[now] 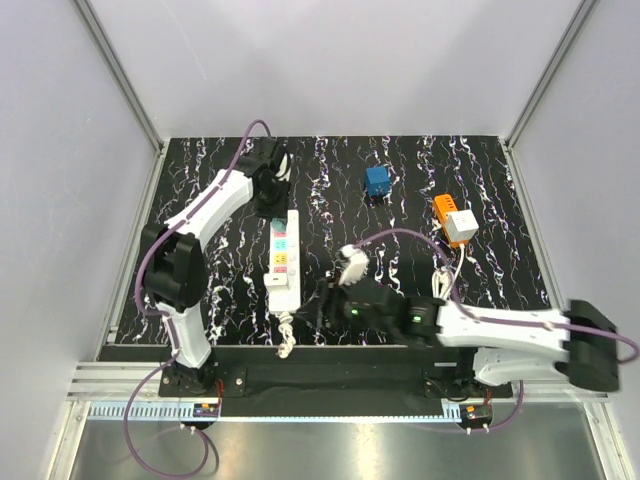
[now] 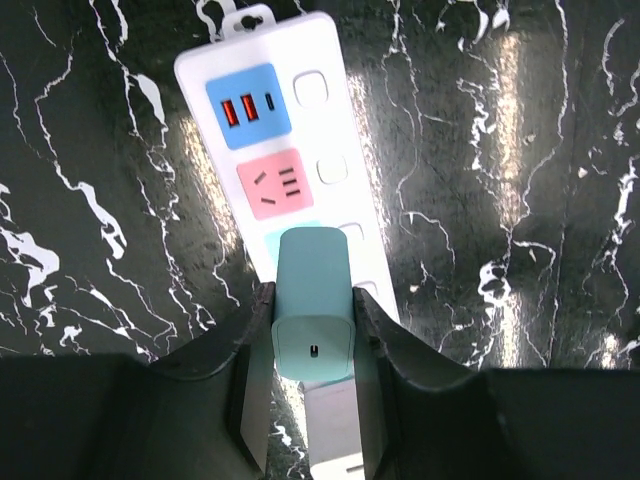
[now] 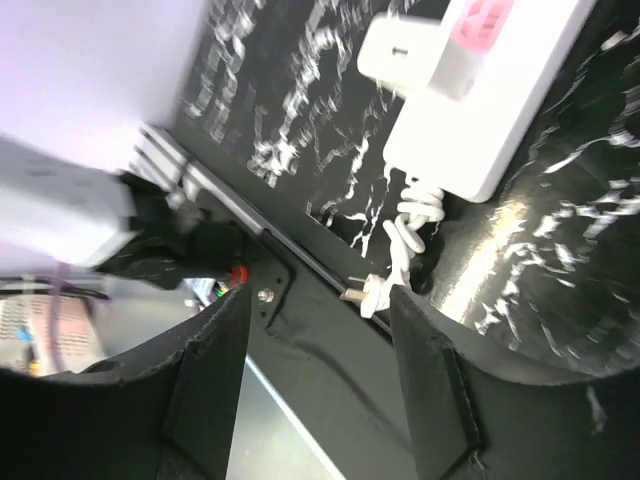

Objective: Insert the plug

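Clamped in the left gripper (image 2: 312,345), the plug (image 2: 312,275) should be pressed squarely into the strip (image 2: 312,120); the right gripper (image 3: 318,300) is spread, empty.

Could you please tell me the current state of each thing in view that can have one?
Left pincer: shut on the teal charger.
Teal charger: held above the power strip; not yet plugged in.
Right pincer: open, empty.
White charger: plugged into the strip.
Cord: bundled, its own plug unplugged.
Blue adapter: loose, unplugged.
Orange adapter: loose, unplugged.
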Robot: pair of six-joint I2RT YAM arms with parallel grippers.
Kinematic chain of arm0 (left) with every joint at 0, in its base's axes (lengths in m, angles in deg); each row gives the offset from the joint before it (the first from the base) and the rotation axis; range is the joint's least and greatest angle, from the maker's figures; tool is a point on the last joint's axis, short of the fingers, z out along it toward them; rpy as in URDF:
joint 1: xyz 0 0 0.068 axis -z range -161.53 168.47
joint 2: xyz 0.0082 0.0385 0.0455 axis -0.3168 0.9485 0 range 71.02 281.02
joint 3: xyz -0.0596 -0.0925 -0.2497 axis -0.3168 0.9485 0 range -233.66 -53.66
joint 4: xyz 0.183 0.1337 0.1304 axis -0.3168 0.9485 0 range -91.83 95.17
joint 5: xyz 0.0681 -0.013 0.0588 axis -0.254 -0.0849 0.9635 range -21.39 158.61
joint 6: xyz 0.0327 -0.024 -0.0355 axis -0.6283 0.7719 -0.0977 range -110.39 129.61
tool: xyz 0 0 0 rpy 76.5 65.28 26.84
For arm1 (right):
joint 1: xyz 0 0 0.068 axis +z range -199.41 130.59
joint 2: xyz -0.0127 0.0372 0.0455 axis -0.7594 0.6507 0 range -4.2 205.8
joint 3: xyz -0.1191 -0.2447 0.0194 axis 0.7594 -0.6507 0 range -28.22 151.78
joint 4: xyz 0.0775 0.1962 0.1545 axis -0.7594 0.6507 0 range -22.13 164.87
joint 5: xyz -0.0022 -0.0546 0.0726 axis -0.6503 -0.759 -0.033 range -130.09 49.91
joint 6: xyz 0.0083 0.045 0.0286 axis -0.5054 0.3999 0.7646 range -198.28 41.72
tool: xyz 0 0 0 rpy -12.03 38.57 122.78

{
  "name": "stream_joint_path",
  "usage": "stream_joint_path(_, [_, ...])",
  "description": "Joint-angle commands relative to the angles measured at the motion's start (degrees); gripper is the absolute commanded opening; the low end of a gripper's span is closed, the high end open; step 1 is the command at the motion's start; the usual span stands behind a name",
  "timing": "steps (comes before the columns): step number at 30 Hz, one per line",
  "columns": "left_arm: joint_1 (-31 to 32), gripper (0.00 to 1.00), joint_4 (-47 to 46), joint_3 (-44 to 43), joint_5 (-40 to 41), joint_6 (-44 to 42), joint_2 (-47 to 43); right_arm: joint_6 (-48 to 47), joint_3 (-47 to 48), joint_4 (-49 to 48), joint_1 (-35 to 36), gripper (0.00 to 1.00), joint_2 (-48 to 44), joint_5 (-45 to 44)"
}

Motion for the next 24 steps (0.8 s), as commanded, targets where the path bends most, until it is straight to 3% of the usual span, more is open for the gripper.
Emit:
stream_joint_path(1, [-0.24,0.00,2.92,-5.59,1.99,-0.08,3.31,-1.36,-5.02,8.96,0.31,0.64,-10.39,-7.32])
stream_joint_path(7, [-0.42,0.00,7.92,-12.80,2.43,1.24,9.19,-5.56,-7.85,19.60,0.22,0.70,-29.89,-21.54])
stream_joint_path(11, [-0.42,0.00,8.29,-14.12,2.52,2.47,10.96,-7.06,-8.12,22.86,0.13,0.74,-36.76,-25.08])
stream_joint_path(24, [-1.56,0.00,9.78,-14.92,4.28,5.55,15.01,-7.95,-11.81,24.98,0.13,0.77,-45.66,-30.97])
